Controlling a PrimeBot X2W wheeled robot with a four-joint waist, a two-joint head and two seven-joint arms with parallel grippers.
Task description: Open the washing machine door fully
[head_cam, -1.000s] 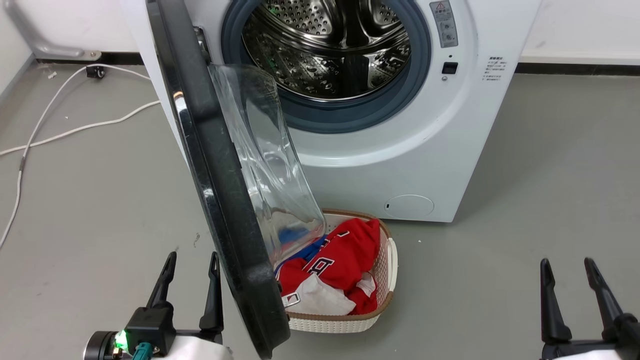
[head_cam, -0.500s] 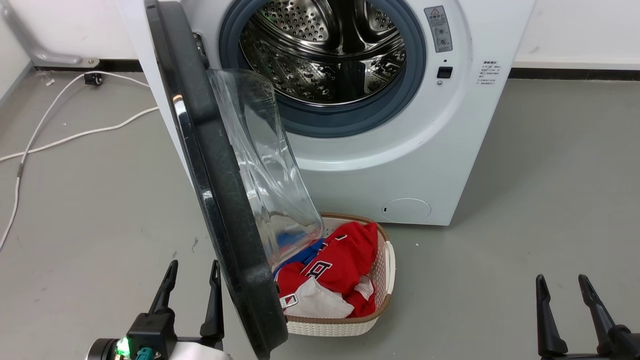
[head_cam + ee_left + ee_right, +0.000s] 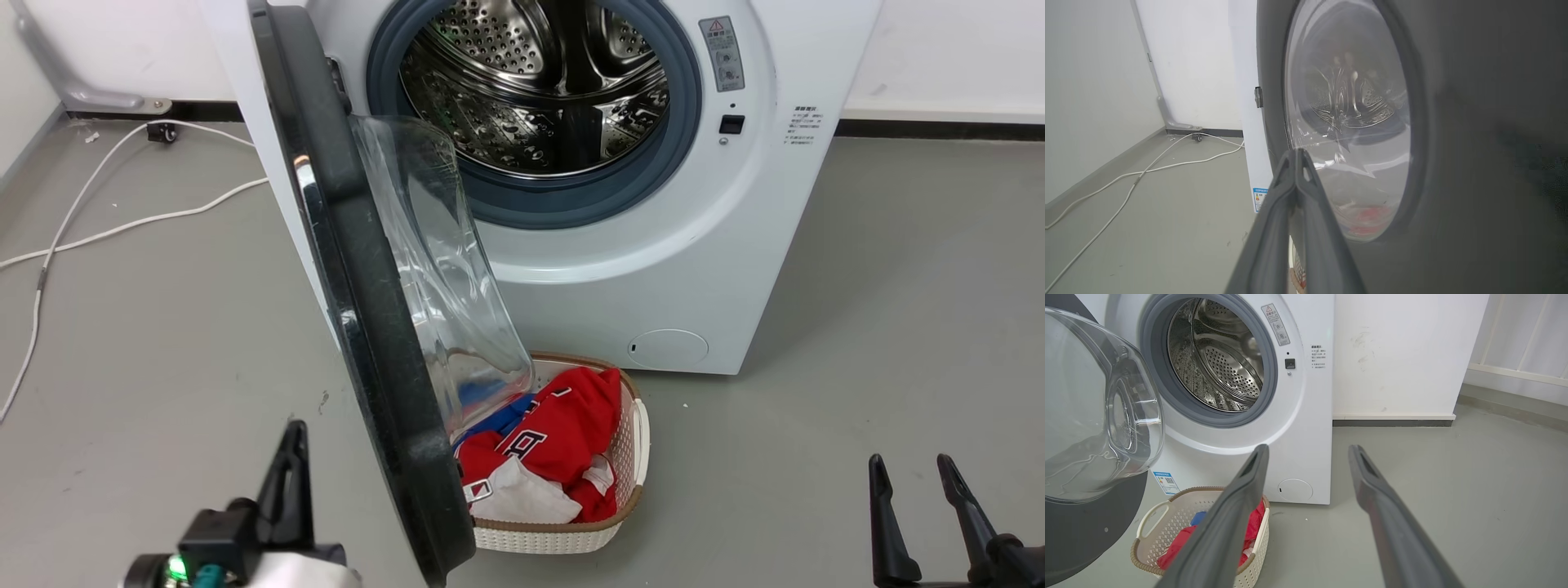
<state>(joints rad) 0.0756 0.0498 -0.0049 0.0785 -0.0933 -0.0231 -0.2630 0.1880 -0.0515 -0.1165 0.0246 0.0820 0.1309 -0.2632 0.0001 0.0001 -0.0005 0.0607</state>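
The washing machine door (image 3: 367, 327) stands swung out toward me, edge-on, its clear glass bowl (image 3: 441, 269) bulging to the right over the basket. My left gripper (image 3: 295, 426) is shut with nothing in it, low on the door's outer left side. In the left wrist view its closed tips (image 3: 1296, 153) point at the door's glossy outer face (image 3: 1474, 122) beside the window; I cannot tell whether they touch. My right gripper (image 3: 910, 461) is open at the lower right, well clear of the door. The right wrist view shows the gripper (image 3: 1309, 448) spread, and the bowl (image 3: 1106, 416) at the left.
The white washing machine (image 3: 620, 278) has its steel drum (image 3: 539, 82) exposed. A white woven basket (image 3: 555, 535) of red and blue clothes (image 3: 563, 425) sits on the floor under the door. White cables (image 3: 122, 220) run over the grey floor at the left.
My left gripper's two fingers have come together, from open to shut, beside the door. The head camera has shifted a little. The door's angle looks the same.
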